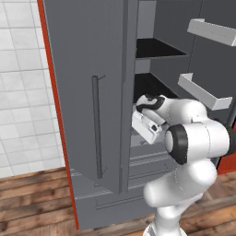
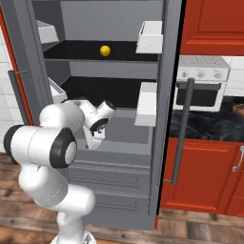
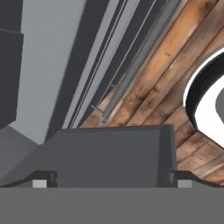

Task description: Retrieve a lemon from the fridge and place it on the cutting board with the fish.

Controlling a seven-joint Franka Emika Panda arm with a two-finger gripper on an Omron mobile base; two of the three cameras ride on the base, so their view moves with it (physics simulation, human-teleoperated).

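The lemon (image 2: 105, 50) sits alone on the upper black shelf (image 2: 95, 52) of the open fridge (image 2: 119, 157), near the shelf's middle, well above the hand. From the left base camera, the gripper (image 1: 144, 129) hangs in front of the fridge (image 1: 78, 92) interior, below the lower shelf. In the hand camera, both fingertips (image 3: 40, 183) sit wide apart with nothing between them, aimed down at the fridge's drawer fronts (image 3: 87, 87) and wooden floor (image 3: 175, 65).
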